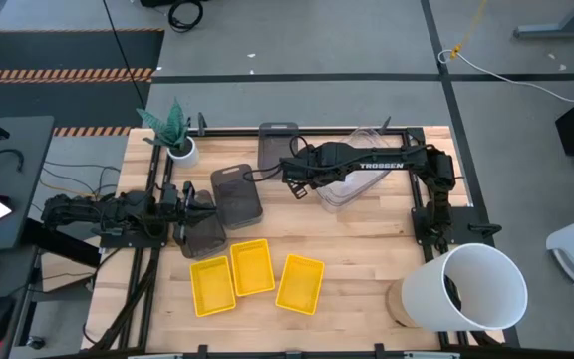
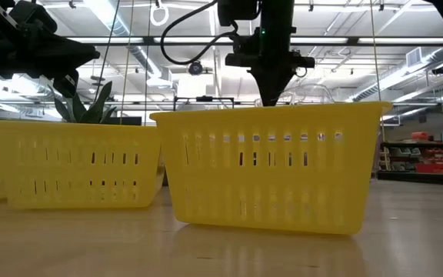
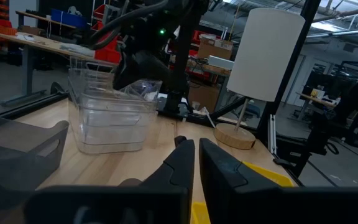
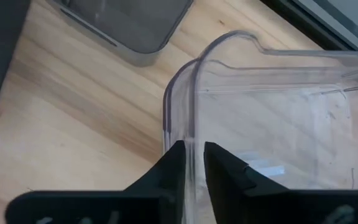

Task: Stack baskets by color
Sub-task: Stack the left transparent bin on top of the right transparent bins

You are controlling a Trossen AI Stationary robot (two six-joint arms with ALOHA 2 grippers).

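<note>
Three yellow baskets (image 1: pixel 257 276) lie side by side, grey baskets (image 1: pixel 235 194) behind, clear baskets (image 1: pixel 352 179) stacked farther right.

Left arm is folded back at the desk's (image 1: pixel 367 254) left edge, elbow out past the edge, its end effector (image 1: pixel 193 206) held high above the near-left grey basket (image 1: pixel 202 231), fingers (image 3: pixel 180 163) pressed nearly together with a thin slit between them over that basket's rim. Right arm reaches from its base at the desk's right edge, elbow bent, forearm pointing left across the far half, wrist pitched down. Right end effector (image 1: pixel 297 172) sits at the left wall of the clear basket (image 1: pixel 352 179), fingers (image 4: pixel 173 163) straddling that wall, a narrow gap between them.
</note>
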